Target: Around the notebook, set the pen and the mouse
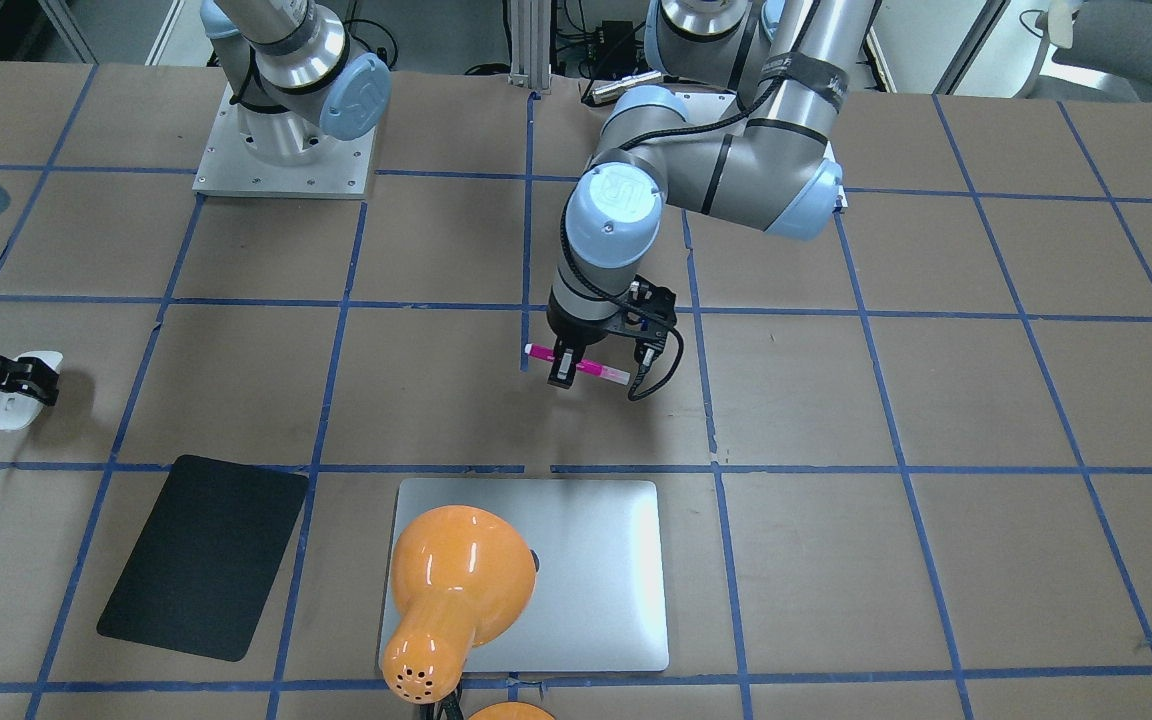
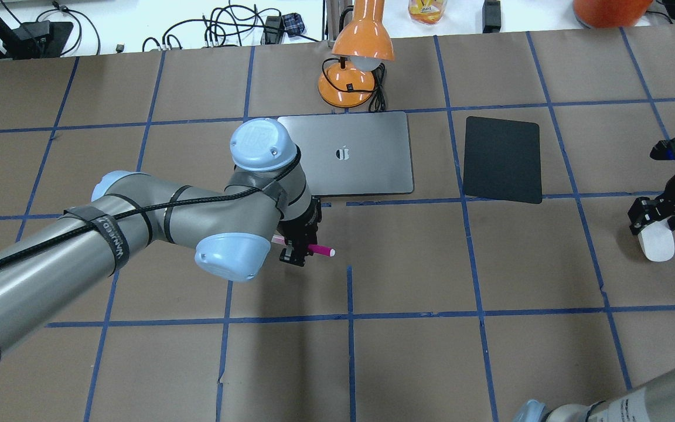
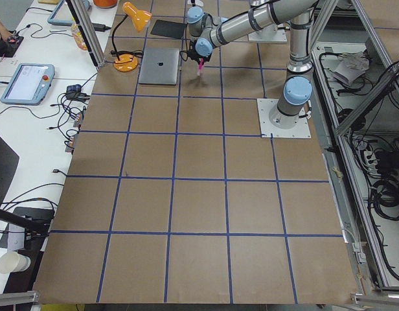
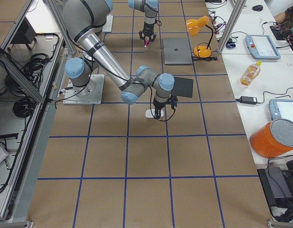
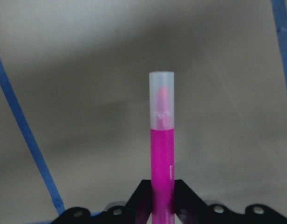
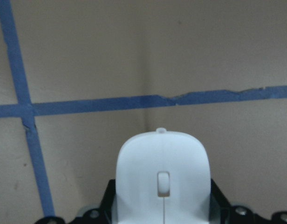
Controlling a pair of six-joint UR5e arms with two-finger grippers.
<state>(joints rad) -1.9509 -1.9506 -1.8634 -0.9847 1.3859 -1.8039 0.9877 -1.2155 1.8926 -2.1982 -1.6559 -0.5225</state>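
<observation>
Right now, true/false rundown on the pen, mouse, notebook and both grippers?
1. The left gripper holds the pen. True.
2. The mouse lies on the notebook. False: it is in the right gripper, well off to the robot's right.
3. The lamp stands at the notebook's far edge. True.
4. The mat lies to the robot's left of the notebook. False: it lies to its right.
5. The pen touches the notebook. False: it is apart from it, on the robot's side.
</observation>
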